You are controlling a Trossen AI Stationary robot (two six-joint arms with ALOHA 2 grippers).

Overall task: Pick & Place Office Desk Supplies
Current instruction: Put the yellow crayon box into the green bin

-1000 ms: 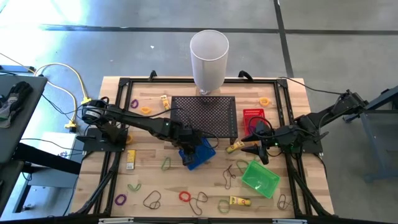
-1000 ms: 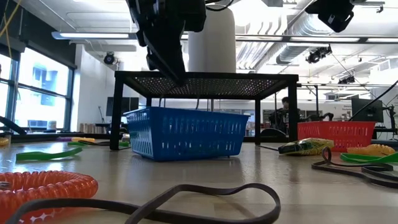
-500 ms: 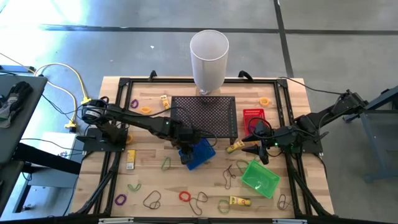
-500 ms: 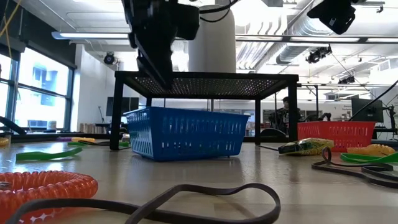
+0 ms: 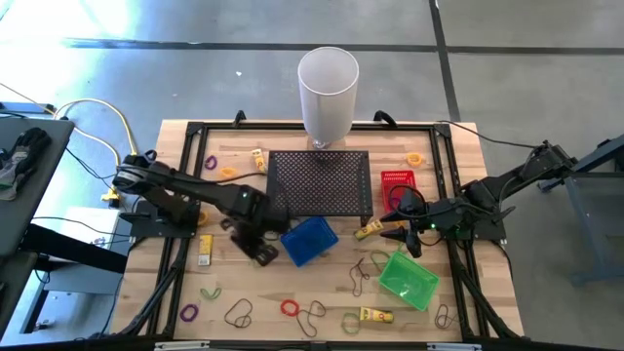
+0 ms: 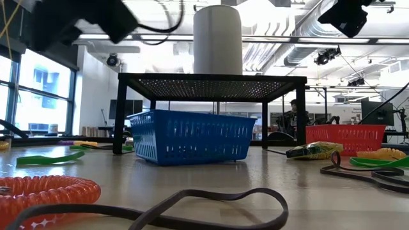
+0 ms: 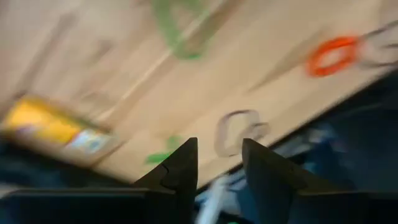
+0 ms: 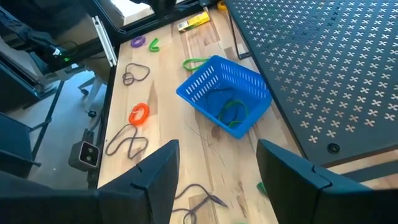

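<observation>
The left hand (image 5: 261,252) hung open just left of the blue basket (image 5: 309,240), which held a green band (image 8: 231,114). The right hand (image 5: 388,230), open, waited right of the basket.

Three baskets: blue (image 5: 309,240), green (image 5: 409,278), red (image 5: 396,182); one white cylinder (image 5: 328,96); one mesh stand (image 5: 320,182); two arms.

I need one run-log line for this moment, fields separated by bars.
left gripper: open, empty, beside blue basket | basket: holds green band | right gripper: open, waiting by green basket
</observation>
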